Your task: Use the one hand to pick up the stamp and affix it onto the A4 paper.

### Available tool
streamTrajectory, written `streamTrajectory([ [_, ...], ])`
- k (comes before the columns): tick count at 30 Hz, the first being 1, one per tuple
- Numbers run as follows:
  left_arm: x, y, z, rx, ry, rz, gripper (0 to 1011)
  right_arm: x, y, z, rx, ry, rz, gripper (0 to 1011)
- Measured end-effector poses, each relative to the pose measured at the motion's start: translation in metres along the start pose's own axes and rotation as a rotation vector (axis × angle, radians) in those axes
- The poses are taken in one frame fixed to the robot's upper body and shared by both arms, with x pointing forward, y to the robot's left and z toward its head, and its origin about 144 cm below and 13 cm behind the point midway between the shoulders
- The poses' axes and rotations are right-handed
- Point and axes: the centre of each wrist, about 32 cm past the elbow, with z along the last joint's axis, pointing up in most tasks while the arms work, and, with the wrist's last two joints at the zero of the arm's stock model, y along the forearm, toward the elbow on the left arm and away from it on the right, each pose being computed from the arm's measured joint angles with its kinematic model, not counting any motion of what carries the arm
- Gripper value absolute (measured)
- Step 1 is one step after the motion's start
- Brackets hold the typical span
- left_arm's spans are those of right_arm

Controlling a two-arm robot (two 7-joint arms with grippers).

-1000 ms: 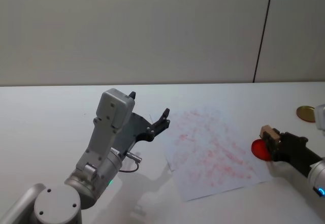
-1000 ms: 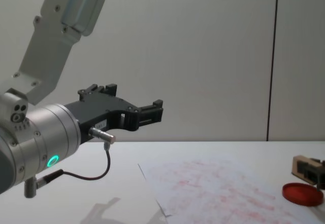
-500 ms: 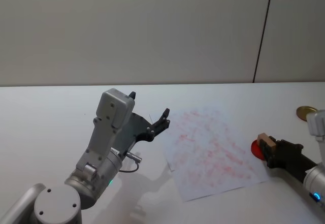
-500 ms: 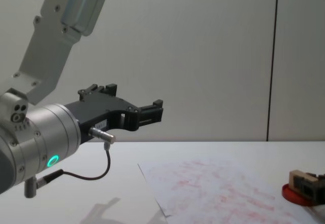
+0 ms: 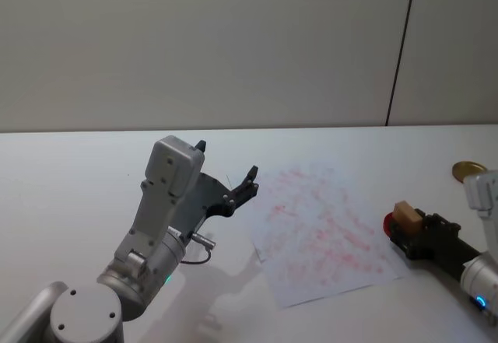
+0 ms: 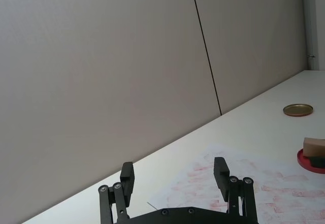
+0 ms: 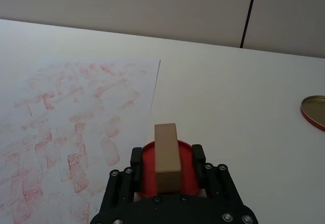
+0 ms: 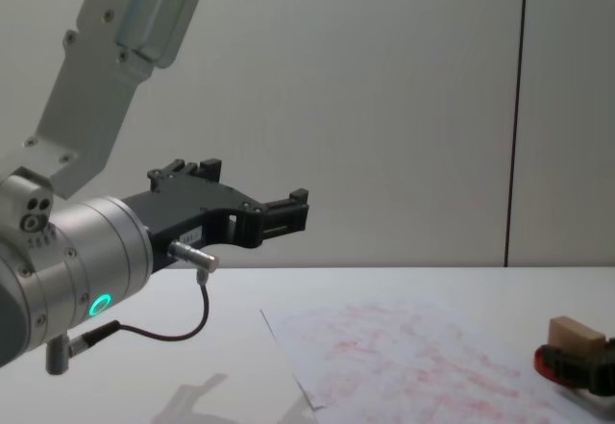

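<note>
stamp (image 7: 167, 155) looked small, hard and light, loose between the right gripper's (image 7: 167, 169) opening fingers.

**Bystanders on the bench**

A white bench (image 5: 70, 172) spans the lower frame. A red ink pad (image 7: 189, 176) sits lower centre in the right wrist view. A brass-coloured lid (image 5: 468, 172) lies at the head view's right edge. A pale panelled wall (image 5: 202, 43) fills the top.
</note>
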Motion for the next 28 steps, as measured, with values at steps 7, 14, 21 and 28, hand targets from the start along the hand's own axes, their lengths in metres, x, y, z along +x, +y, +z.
streamTrajectory([
  [7,0.0,0.0,0.0,0.0,0.0,0.0,993,-0.001,-0.001,0.006,0.047,-0.008,-0.003,764],
  [14,0.0,0.0,0.0,0.0,0.0,0.0,993,-0.004,-0.008,0.019,0.124,-0.026,-0.008,963],
  [21,0.0,0.0,0.0,0.0,0.0,0.0,993,-0.013,-0.018,0.036,0.209,-0.05,-0.021,1001],
  [28,0.0,0.0,0.0,0.0,0.0,0.0,993,-0.029,-0.032,0.052,0.285,-0.072,-0.042,1001],
])
